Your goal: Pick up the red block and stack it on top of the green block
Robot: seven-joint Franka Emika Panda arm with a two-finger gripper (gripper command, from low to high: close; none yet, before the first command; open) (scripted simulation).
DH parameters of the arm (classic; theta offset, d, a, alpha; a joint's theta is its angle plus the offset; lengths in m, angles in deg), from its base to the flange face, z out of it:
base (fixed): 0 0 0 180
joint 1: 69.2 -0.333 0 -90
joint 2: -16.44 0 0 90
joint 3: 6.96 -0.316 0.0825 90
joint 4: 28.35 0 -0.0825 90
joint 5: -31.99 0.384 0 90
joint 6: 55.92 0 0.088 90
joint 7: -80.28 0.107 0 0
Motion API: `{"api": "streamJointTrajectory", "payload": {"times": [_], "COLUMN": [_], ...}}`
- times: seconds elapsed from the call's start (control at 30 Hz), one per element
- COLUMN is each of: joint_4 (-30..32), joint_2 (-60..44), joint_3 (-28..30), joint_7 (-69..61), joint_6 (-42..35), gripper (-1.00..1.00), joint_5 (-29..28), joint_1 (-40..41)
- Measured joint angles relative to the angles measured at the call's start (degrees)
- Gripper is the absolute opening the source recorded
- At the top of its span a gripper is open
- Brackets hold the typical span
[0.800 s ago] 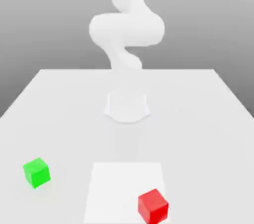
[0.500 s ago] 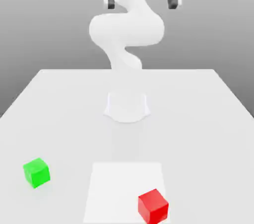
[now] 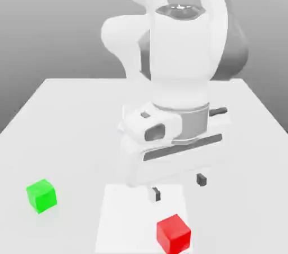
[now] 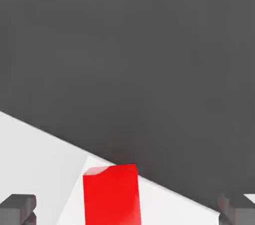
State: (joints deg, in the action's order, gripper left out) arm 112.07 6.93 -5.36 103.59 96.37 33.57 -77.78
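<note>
The red block [image 3: 173, 234] sits on the white table near its front edge, at the right corner of a brighter white square patch [image 3: 135, 213]. The green block [image 3: 41, 195] rests apart from it, toward the exterior view's left. My gripper [image 3: 179, 186] hovers above the table just behind and over the red block, open, its dark fingertips [image 3: 156, 194] spread wide with nothing between them. In the hand view the red block [image 4: 110, 194] lies between the two fingertips [image 4: 17, 209], with the gripper [image 4: 127, 215] above it and clear of it.
The white table [image 3: 67, 117] stretches back to the arm's round base [image 3: 130, 126]. The arm's bulky white hand and wrist [image 3: 180, 78] hang over the table's middle. Beyond the table's edges is a grey backdrop.
The hand has swept down from the top of the exterior view to just above the table near the red block. Its fingers stay spread. Neither block has moved.
</note>
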Motion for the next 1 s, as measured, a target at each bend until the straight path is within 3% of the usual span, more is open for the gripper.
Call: {"api": "streamJointTrajectory", "payload": {"times": [0.17, 0.2, 0.43, 0.6, 1.0], "joint_4": [-0.7, -1.0, -1.0, 0.4, 6.7], "joint_2": [-10.3, -12.2, -12.6, -4.0, 4.9], "joint_3": [-0.4, -0.5, -0.5, 0.0, 14.5], "joint_7": [-0.9, -1.0, -0.9, -0.5, 8.9], "joint_6": [7.4, 8.9, 9.2, 2.0, -0.7], "gripper": [0.00, -1.00, -1.00, -1.00, -1.00], "joint_5": [-0.4, -0.3, -0.3, -0.7, 0.6], "joint_1": [0.1, 0.2, 0.2, 0.3, 14.2]}}
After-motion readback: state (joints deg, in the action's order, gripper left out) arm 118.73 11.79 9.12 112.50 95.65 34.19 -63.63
